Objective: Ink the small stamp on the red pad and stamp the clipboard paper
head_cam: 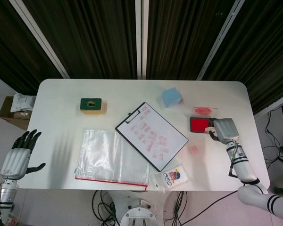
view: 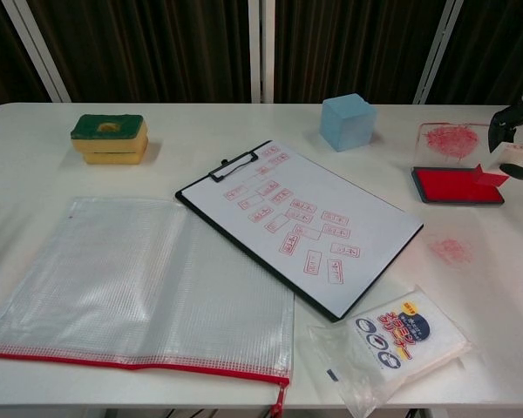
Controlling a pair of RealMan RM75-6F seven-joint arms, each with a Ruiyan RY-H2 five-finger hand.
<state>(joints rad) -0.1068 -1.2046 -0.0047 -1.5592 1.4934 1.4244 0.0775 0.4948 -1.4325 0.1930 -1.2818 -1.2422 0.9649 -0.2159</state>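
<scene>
Left hand (head_cam: pixel 16 157) is hanging off the table's left edge, well left of the clipboard, dark fingers spread, gripping nothing.

Yellow sponge with green scouring top (view: pixel 110 138) is sitting up-left of the clipboard, block-shaped. Clear mesh zip pouch with red edging (view: pixel 139 292) is lying flat, touching the clipboard's lower-left side. Clipboard (view: pixel 301 223) is lying at an angle mid-table: black board, metal clip at its upper left, white paper (head_cam: pixel 151 135) covered in small red rectangular stamp marks. Crinkly plastic packet with blue print (view: pixel 396 341) is sitting just below the clipboard's lower corner. Pale blue cube (view: pixel 348 122) is sitting above the clipboard's right end.

Faint red smudge (view: pixel 451 251) is showing on the table (view: pixel 244 122) just right of the clipboard. Red ink pad (view: pixel 456 185) is lying further right, flat rectangular tray, with its clear ink-stained lid (view: pixel 456 142) lying behind it.

Right hand (head_cam: pixel 223 130) is hovering at the pad's right end, fingers curled around the small stamp (view: pixel 487 175); red base is poking out below the fingertips (view: pixel 499 136), over the pad's right edge. Can't tell if it's touching the ink.

Table is glossy white with rounded corners; dark ribbed panels with pale slanted bars are running behind it.
</scene>
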